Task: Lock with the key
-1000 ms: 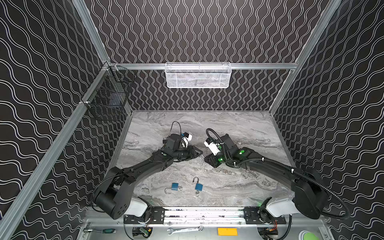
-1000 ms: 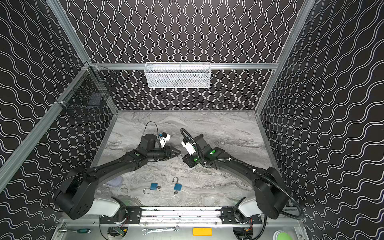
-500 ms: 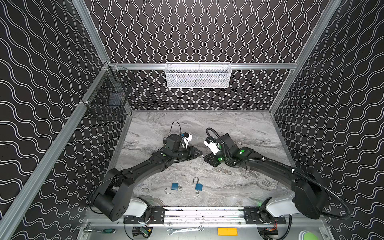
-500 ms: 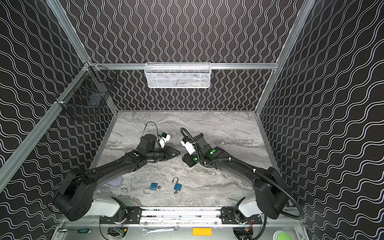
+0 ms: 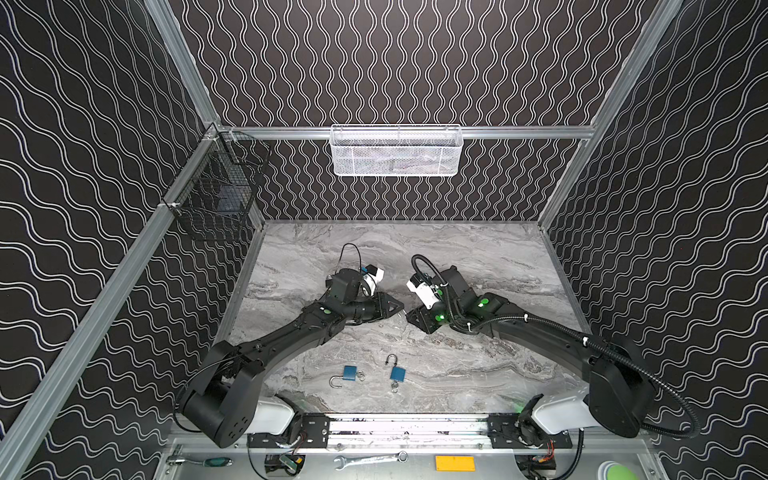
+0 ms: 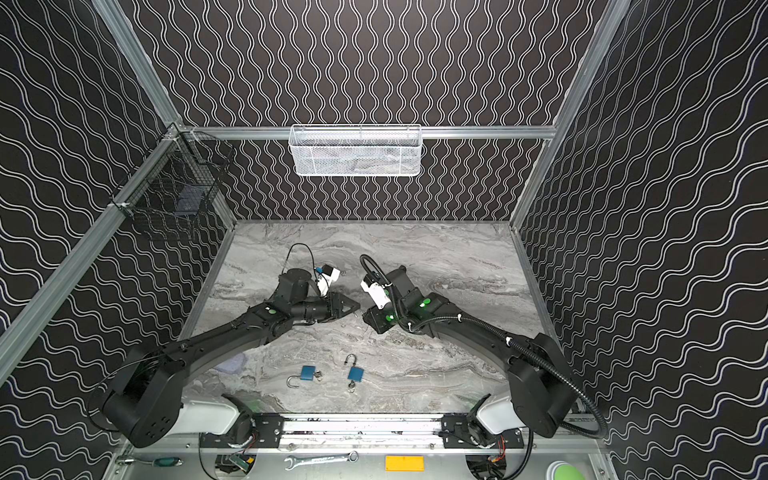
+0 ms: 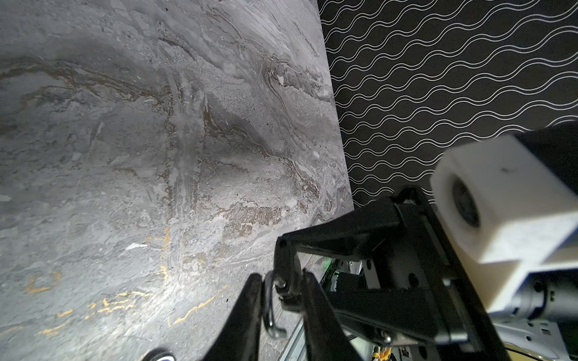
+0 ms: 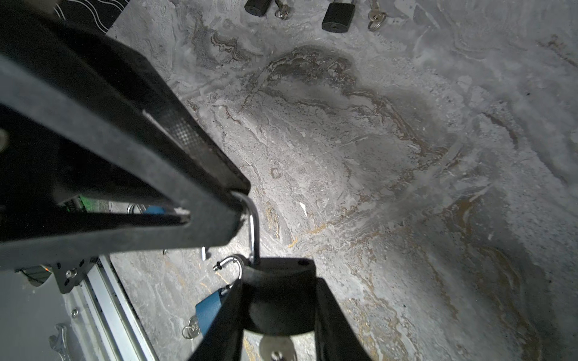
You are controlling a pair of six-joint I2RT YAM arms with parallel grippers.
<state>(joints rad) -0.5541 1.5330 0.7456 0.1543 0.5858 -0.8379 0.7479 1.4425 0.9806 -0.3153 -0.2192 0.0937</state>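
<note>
A blue padlock (image 5: 350, 372) with its shackle swung open and a second blue padlock (image 5: 397, 372) lay on the grey marbled tabletop (image 5: 478, 257) near its front edge. Each had a small key ring beside it, and both were well apart from the grippers. The right wrist view also showed spare black padlocks (image 8: 339, 17) with keys lying flat farther off. A white mesh basket (image 5: 395, 151) hung on the back rail and a black wire basket (image 5: 216, 195) on the left rail.

Both arms reached low over the middle of the tabletop, wrists bent toward each other so that the tips met. The right gripper (image 5: 412, 316) was clamped on the body of the black padlock (image 8: 278, 300), raised off the surface. A silver key (image 8: 276, 347) showed right against the body's far end. The left gripper (image 8: 239, 195) was nearly closed, still closing around the curved top of that lock's shackle (image 8: 255, 231).

The shackle was a bright round steel bar and the body matt black with rounded corners. The left gripper's finger pad carried a fine cross-hatched texture.
</note>
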